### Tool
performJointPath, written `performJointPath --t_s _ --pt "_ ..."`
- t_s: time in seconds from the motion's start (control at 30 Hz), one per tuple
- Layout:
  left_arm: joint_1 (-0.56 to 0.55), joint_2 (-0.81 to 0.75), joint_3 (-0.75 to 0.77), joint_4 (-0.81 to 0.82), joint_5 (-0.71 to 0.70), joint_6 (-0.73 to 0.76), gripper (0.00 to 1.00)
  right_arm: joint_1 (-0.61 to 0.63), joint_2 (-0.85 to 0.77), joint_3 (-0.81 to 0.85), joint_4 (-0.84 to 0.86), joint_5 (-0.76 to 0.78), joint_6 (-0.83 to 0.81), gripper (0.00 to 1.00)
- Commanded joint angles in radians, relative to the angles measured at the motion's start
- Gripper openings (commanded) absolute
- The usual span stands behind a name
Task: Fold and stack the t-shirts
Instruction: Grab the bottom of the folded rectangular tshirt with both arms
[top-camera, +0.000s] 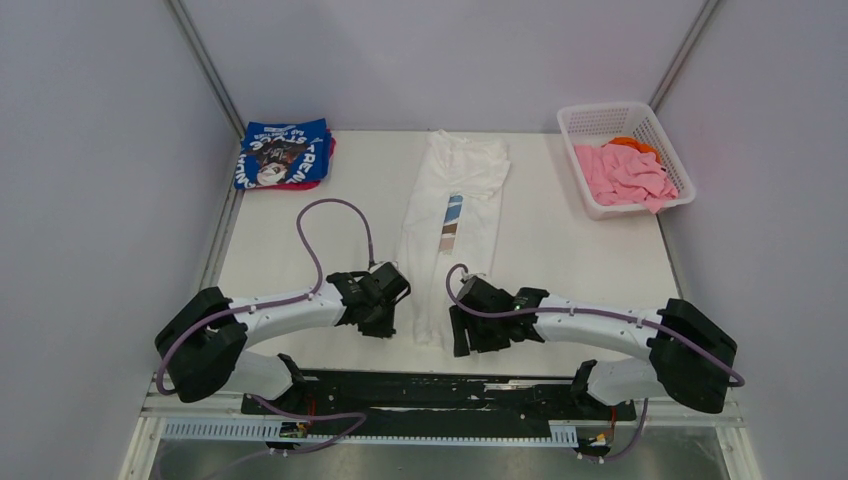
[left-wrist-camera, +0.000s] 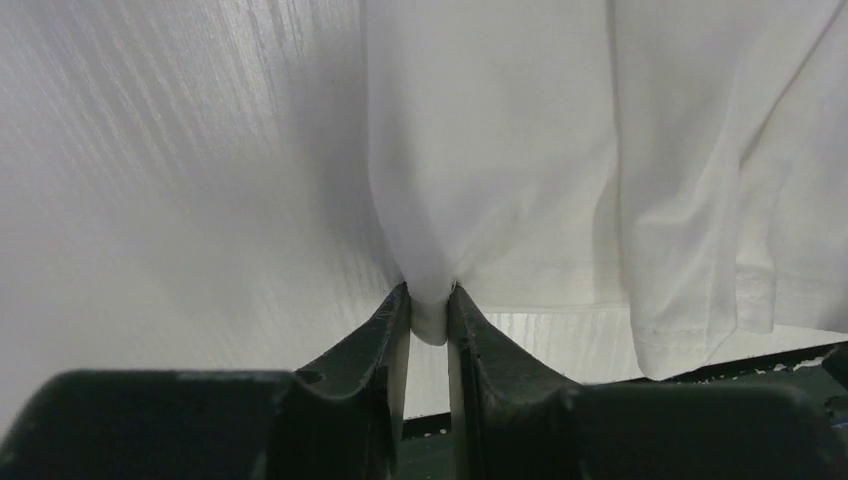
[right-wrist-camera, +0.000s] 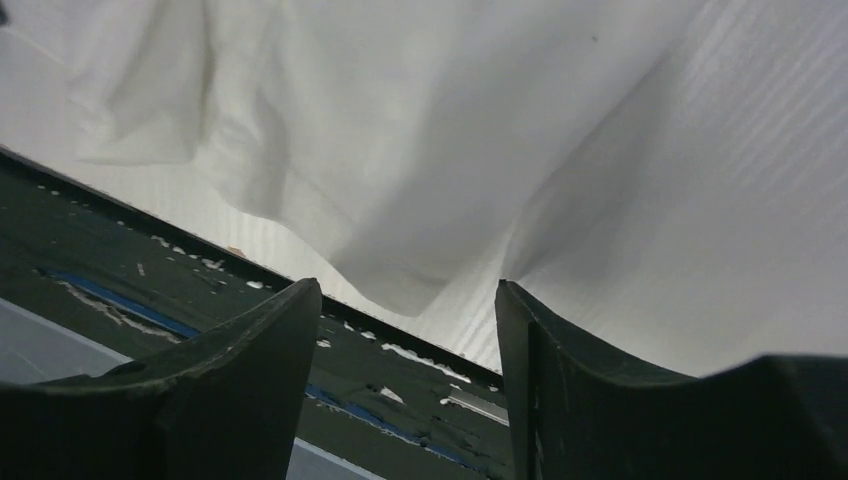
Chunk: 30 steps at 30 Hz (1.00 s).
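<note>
Pinching soft white t-shirt (left-wrist-camera: 500, 150) by its hem, left gripper (left-wrist-camera: 429, 310); right gripper (right-wrist-camera: 405, 290) spread.

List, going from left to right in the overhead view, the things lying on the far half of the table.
blue t-shirt → white t-shirt → white basket

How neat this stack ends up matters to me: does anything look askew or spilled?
The pink t-shirt lies crumpled in the basket, spilling over its near rim. The folded blue t-shirt at far left sits slightly crooked.
</note>
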Motion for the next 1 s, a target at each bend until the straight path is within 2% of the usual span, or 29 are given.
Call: performJointPath --t_s 0.0,0.13,0.2,0.23,0.47,0.63,0.8,0.97 --pt "0.000 0.012 0.012 -0.042 -0.039 -0.008 0.25 0.017 0.019 -0.035 -0.039 0.005 0.098 0.60" --pt "0.001 -0.004 0.009 -0.058 -0.039 -0.007 0.13 0.018 0.061 -0.042 -0.026 0.002 0.116 0.49" --pt "0.000 -0.015 0.009 -0.072 -0.040 -0.009 0.04 0.020 0.086 -0.042 -0.019 -0.007 0.129 0.46" --pt "0.000 -0.023 0.008 -0.083 -0.042 -0.010 0.02 0.025 0.097 -0.043 -0.012 -0.012 0.133 0.40" --pt "0.000 -0.096 -0.012 -0.149 -0.064 -0.025 0.00 0.053 0.095 -0.063 0.000 -0.037 0.153 0.02" --pt "0.000 -0.197 -0.056 -0.148 -0.028 -0.019 0.00 0.058 0.021 -0.109 0.027 -0.072 0.141 0.00" --pt "0.001 -0.363 -0.116 -0.044 0.156 0.013 0.00 0.095 -0.043 -0.117 0.128 -0.151 0.081 0.00" --pt "-0.001 -0.492 -0.113 -0.025 0.161 0.027 0.00 0.106 -0.076 -0.079 0.149 -0.140 0.070 0.00"
